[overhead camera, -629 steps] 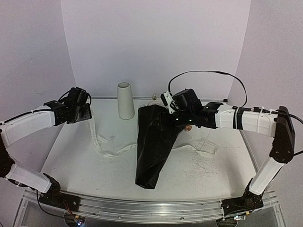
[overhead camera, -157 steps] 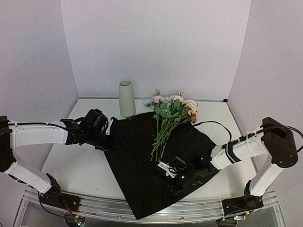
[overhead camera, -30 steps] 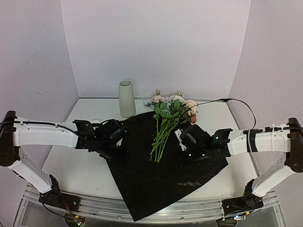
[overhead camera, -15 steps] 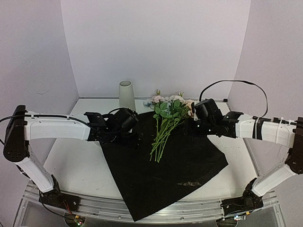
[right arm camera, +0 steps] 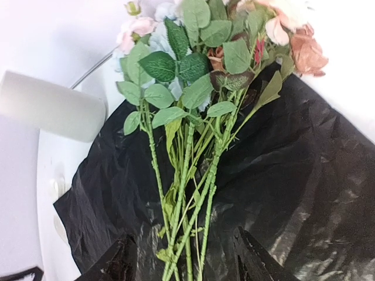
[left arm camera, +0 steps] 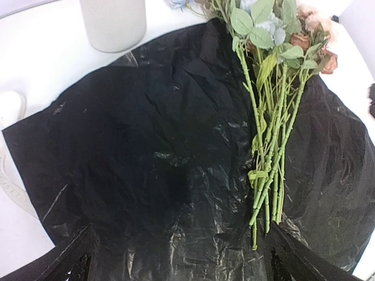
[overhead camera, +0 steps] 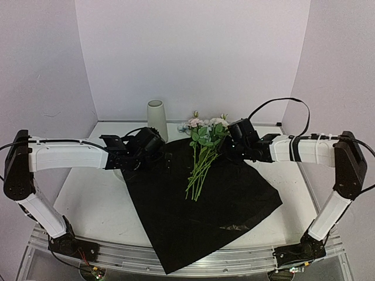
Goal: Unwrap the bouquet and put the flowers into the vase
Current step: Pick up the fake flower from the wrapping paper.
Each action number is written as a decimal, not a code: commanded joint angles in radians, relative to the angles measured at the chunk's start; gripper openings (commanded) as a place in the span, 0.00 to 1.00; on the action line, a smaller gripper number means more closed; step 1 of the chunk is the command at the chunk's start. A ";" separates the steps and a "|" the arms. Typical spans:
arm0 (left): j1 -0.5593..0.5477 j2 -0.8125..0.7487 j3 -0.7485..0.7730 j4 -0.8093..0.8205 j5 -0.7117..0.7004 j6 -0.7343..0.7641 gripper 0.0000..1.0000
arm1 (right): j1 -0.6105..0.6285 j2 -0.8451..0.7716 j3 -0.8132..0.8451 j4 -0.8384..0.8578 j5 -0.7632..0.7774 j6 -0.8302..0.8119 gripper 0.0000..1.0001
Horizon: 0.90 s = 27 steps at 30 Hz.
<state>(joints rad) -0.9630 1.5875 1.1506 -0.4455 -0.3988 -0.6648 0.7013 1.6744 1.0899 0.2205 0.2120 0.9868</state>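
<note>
The flowers lie loose on the flattened black wrapping sheet, with the heads toward the back wall and the green stems pointing forward. The white vase stands upright just behind the sheet's left corner. My left gripper hangs over the sheet to the left of the stems, open wide and empty. My right gripper is to the right of the leaves. It is open, and in its wrist view the stems run down between its fingers without being gripped.
A pale ribbon strip lies on the white table beyond the sheet's left edge. The sheet's near corner hangs over the table's front rail. Walls close in the back and both sides.
Both arms have moved back toward the flowers. Both grippers have opened and let go of the sheet, which lies flat.
</note>
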 commanded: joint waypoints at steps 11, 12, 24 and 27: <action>0.000 -0.098 -0.075 0.028 -0.126 0.015 0.99 | -0.005 0.235 0.175 0.013 0.041 0.133 0.40; 0.000 -0.100 -0.075 0.028 -0.124 0.022 0.99 | -0.006 0.248 0.181 0.013 0.043 0.139 0.39; 0.000 -0.125 -0.071 0.028 -0.133 0.076 0.99 | -0.023 0.347 0.218 0.013 0.037 0.191 0.32; 0.000 -0.120 -0.075 0.028 -0.132 0.076 0.99 | -0.027 0.367 0.228 0.012 0.032 0.194 0.30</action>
<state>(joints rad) -0.9630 1.4998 1.0771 -0.4435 -0.5039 -0.6079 0.6853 2.0135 1.2760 0.2425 0.2285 1.1621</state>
